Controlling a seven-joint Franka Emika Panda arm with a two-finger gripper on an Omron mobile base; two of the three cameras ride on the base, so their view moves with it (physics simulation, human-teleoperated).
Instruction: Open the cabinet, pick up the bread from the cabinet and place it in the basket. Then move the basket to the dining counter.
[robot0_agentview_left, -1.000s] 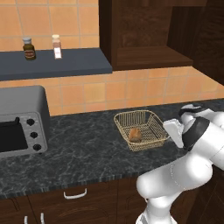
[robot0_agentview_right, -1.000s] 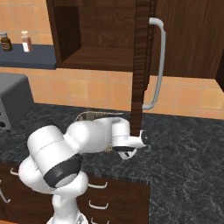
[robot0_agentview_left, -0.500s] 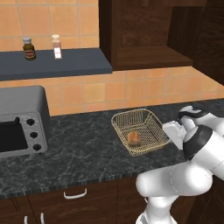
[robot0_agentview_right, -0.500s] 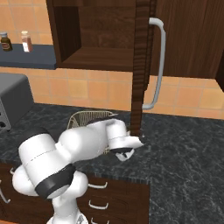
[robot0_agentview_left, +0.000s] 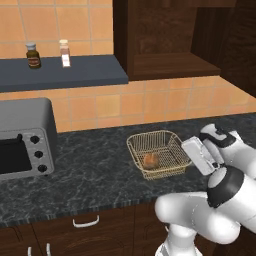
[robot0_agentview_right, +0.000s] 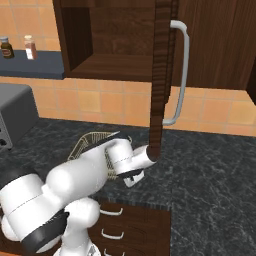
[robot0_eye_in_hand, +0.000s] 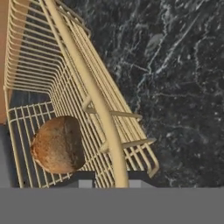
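Observation:
The golden wire basket (robot0_agentview_left: 176, 148) sits on the black speckled worktop with the brown bread (robot0_agentview_left: 150, 160) inside it. My gripper (robot0_agentview_left: 188, 151) is at the basket's right rim, shut on it. In the hand view the rim bar (robot0_eye_in_hand: 94, 96) runs down between my fingertips (robot0_eye_in_hand: 139, 178), and the bread (robot0_eye_in_hand: 57, 144) lies on the mesh floor to the left. From the right base view the gripper (robot0_agentview_right: 129, 178) hangs beside the basket (robot0_agentview_right: 92, 142). The cabinet (robot0_agentview_left: 165, 45) stands open and its door (robot0_agentview_right: 161, 75) with the silver handle (robot0_agentview_right: 183, 75) juts toward me. The dining counter is out of view.
A grey toaster oven (robot0_agentview_left: 22, 142) stands at the worktop's left. Two small bottles (robot0_agentview_left: 33, 55) sit on the dark shelf above it. The open door's lower corner (robot0_agentview_right: 155, 150) hangs just above my wrist. Dark drawers (robot0_agentview_left: 85, 222) run under the worktop.
The jaws have closed onto the basket's right rim. The basket has turned slightly on the worktop, and the arm's elbow has swung over to the left in the right base view.

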